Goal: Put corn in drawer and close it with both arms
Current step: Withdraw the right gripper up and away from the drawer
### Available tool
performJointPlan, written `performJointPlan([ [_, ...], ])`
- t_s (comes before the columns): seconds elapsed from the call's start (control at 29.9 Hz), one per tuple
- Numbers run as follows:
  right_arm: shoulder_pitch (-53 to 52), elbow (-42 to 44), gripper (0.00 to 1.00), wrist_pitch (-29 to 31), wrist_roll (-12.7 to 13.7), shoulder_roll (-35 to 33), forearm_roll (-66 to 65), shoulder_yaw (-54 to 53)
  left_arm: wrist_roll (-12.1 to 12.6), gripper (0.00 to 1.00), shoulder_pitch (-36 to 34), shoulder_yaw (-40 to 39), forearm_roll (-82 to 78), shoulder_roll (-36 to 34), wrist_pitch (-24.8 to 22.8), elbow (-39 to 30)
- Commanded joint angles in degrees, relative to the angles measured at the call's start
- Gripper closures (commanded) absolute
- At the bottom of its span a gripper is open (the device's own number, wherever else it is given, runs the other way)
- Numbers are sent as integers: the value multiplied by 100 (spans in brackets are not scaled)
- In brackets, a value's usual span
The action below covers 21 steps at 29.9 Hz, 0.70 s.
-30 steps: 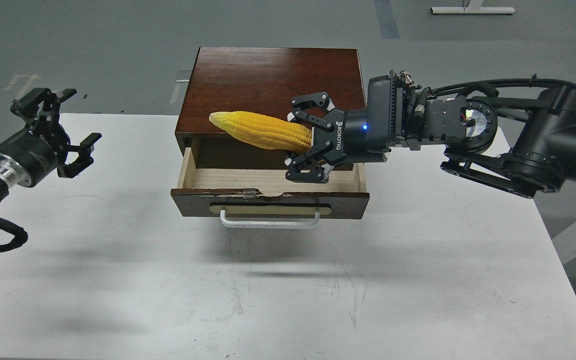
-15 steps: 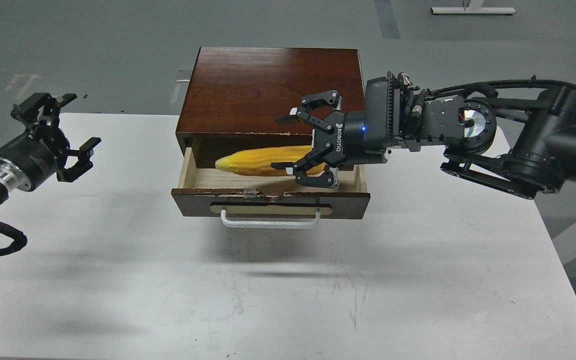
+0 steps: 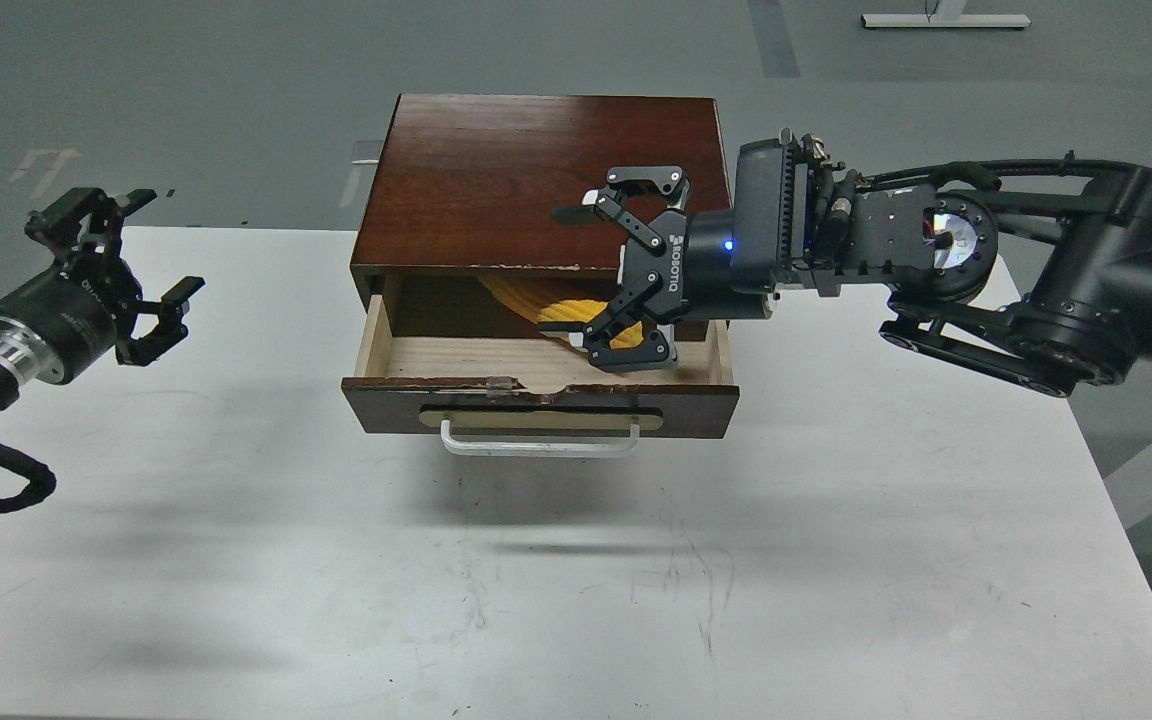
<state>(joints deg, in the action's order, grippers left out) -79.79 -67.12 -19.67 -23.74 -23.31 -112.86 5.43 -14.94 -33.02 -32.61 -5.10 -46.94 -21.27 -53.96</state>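
Left gripper [image 3: 141, 270]: raised above the table's [image 3: 236, 560] far left corner, fingers spread apart, nothing between them, well apart from the cabinet [image 3: 536, 170].

Table: white, scuffed, bare across the whole near half and on both flanks of the cabinet; wide free surface between left gripper and drawer [image 3: 536, 395].

Cabinet: dark brown, at the table's far edge, centred, top overhanging the drawer's rear.

Drawer: pulled out toward the viewer, pale wood floor showing along the front and left (left part of the interior unoccupied). Top edge of the front panel chipped near the middle. Handle [image 3: 539, 445]: white bar on a beige oval plate, projecting forward over the table, unobstructed from front and both sides.

Corn [image 3: 561, 305]: inside the drawer, toward the back right, mostly under the cabinet's top and blurred; only a yellow strip visible, exact lie hard to tell.

Right gripper [image 3: 616, 275]: over the drawer's right half, fingers wide apart, one above the cabinet top, the other low over the drawer interior; holding nothing, just beside the corn (contact not discernible). Arm reaching in from the right edge, above the table's far right corner.
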Motion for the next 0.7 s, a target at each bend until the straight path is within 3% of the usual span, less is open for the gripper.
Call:
performJointPlan([
  [0.0,-159,6,4,550,220,11,1140,-516,0,1,-2,-9,0,-17,-9,0],
  [0.1,-405,76,5,1341,492,-7,2572,-894,0,1,-2,-17,0,-35,-9,0],
  [0.17,-581,286,5,2060,965,-94,4272,-1227,9,1,-29,-35,0,-70,-18,0],
  [0.37,-381,990,5,3249,1775,-954,8061,-1326,9,1,-99,-61,0,-210,-97,0],
  [0.53,602,1174,5,3295,2197,-1553,9761,-1587,9,1,-99,-61,0,-228,-97,-9],
  [0.67,1561,1430,4,3250,2259,-1685,10713,-2308,18,1,-117,-61,-9,-228,-97,0],
])
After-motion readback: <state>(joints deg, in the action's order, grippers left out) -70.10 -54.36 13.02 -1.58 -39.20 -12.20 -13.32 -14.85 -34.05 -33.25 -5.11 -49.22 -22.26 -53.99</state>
